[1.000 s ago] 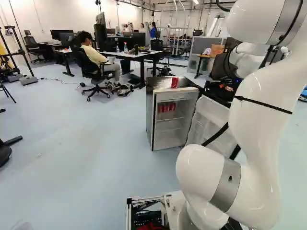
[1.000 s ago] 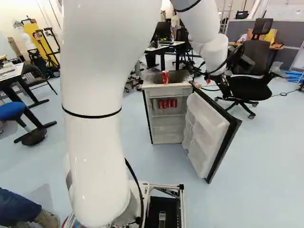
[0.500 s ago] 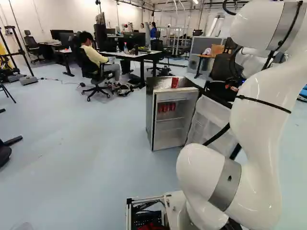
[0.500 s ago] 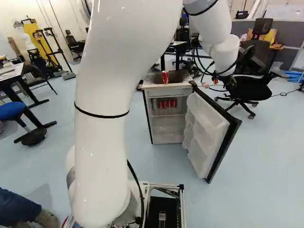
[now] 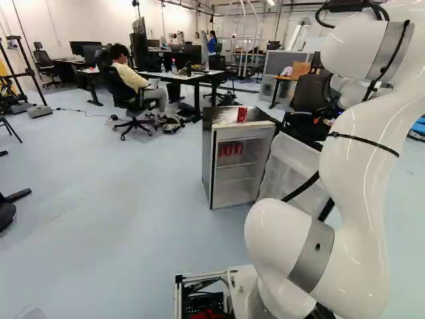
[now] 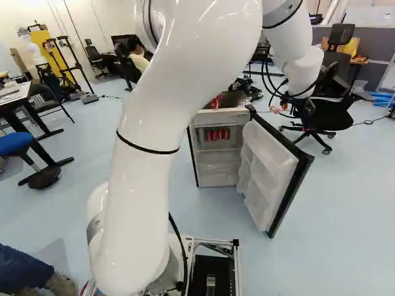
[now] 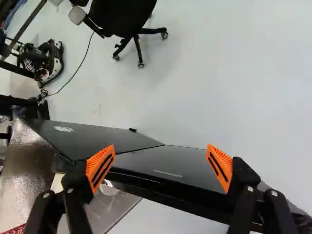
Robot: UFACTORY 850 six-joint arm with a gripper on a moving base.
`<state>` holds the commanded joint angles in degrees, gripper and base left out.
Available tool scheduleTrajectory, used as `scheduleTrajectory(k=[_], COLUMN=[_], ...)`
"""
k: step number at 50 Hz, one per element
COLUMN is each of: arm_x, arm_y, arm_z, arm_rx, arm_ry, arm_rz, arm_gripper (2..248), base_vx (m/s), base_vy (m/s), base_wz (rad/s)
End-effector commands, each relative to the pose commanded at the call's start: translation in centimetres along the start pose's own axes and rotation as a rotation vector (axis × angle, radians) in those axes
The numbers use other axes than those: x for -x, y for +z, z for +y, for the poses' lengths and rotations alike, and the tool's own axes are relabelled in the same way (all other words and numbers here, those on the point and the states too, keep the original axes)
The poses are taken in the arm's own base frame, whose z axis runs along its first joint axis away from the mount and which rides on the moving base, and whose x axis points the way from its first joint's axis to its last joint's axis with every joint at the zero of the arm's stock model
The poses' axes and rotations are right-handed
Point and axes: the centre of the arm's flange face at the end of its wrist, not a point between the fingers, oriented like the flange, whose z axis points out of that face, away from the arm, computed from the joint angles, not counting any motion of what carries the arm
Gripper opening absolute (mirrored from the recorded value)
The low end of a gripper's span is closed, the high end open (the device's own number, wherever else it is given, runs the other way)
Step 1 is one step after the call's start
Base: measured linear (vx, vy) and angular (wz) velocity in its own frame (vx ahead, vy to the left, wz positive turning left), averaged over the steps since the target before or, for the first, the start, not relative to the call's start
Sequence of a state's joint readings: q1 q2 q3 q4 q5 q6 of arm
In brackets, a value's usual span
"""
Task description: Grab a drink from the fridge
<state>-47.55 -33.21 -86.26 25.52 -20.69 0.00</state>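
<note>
My gripper (image 6: 299, 107) hangs near the open fridge door (image 6: 275, 166), beyond its upper edge in the right base view. In the wrist view the gripper (image 7: 161, 157) stands open, its orange pads wide apart with nothing gripped; the dark outer face of the door (image 7: 178, 165) lies below and between them. The fridge (image 5: 223, 189) has its door swung out. Red cans (image 5: 230, 149) stand together on its upper shelf. Another red can (image 5: 242, 114) stands on the fridge's top; in the right base view my arm partly covers it.
A black office chair (image 6: 323, 114) stands behind the door. Beyond the fridge are a desk (image 5: 178, 77) and a seated person. A cable (image 7: 76, 70) crosses the floor by the chair. At the left of the right base view are a blue stool (image 6: 15, 143) and a table.
The base has not moved. My arm has leaned and swung rightward in the right base view, taking the gripper farther right, and now partly covers the can on the fridge. The cans and door stayed put.
</note>
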Motion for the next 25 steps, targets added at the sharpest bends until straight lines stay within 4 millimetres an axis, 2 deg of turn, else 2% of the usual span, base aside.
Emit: scheduleTrajectory(k=[25], arm_x=[-1.8], arm_y=[4.6], arm_z=[1.1], arm_rx=[0.005], arm_ry=[0.014], arm_rz=[-0.084], arm_gripper=[247], base_vx=[0.000], base_vy=[0.000], base_wz=[0.000])
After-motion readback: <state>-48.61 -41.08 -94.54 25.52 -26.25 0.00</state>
